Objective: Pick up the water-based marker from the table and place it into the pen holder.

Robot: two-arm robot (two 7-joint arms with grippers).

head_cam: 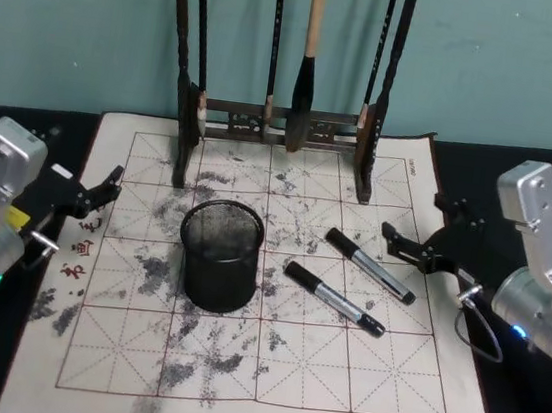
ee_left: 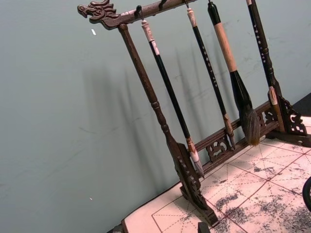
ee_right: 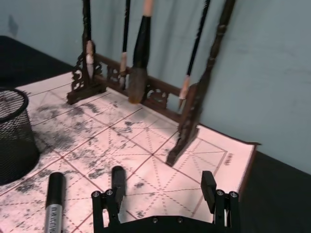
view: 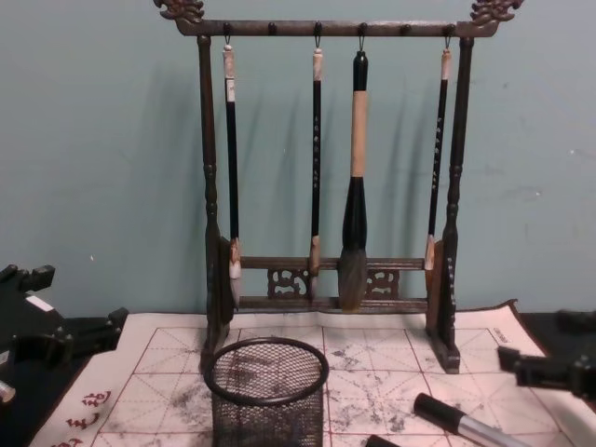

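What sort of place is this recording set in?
Likely a staged calligraphy desk: a wooden rack of hanging brushes, an ink-stained grid cloth, and a mesh pen holder with two markers beside it.

Brush rack (head_cam: 331, 125) top cropped in head view, pen holder (view: 266, 410) base cropped in chest view

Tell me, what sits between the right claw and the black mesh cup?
Two things lie on the cloth, per the head view: one marker by the right claw, another marker closer to the cup.
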